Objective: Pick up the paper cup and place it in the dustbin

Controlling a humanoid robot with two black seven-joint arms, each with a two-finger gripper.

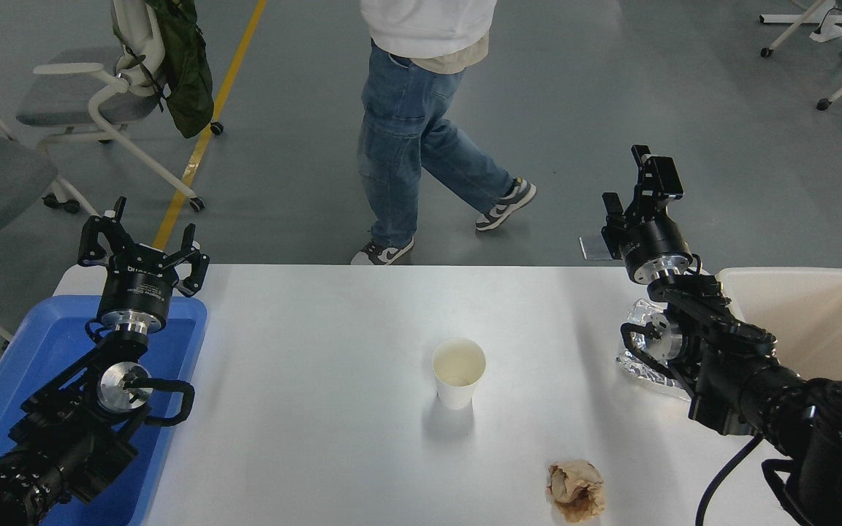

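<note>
No text can be read with certainty. The left gripper [142, 237] carries a short line of pale lettering on its black body, just below the fingers, and a smaller line on the cylinder under it, but both are too small and blurred to make out. The right gripper [640, 191] shows no print, and the paper cup [458, 372] between the two is plain.
</note>
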